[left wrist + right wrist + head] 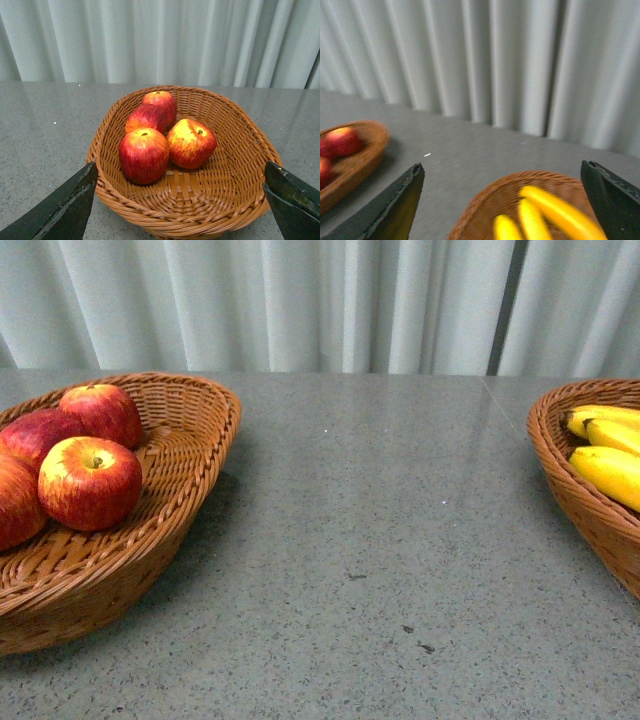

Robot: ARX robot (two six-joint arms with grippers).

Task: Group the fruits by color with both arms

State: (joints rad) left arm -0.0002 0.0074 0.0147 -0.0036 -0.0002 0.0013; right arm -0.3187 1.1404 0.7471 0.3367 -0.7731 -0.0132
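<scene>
1. Front view: nothing loose on the grey surface [360,540], so sorting looks pretty much done. Left basket [190,415] holds four red apples [90,482]; right basket [560,455] holds bananas [608,472], three visible and cut off by the frame. Neither arm shows here.
2. Left wrist view: left gripper [182,200] hangs over the apple basket [235,165] with fingers [60,212] spread wide, holding nothing. Risk I'd guess: dropping lower could clip the rim and tip the basket, or bump an apple out.
3. Right wrist view: blurry. Right gripper [507,210] sits above the banana basket [480,207], fingers [390,210] apart and empty. Apple basket [360,155] is well apart. A fast swing could snag the wicker.
</scene>
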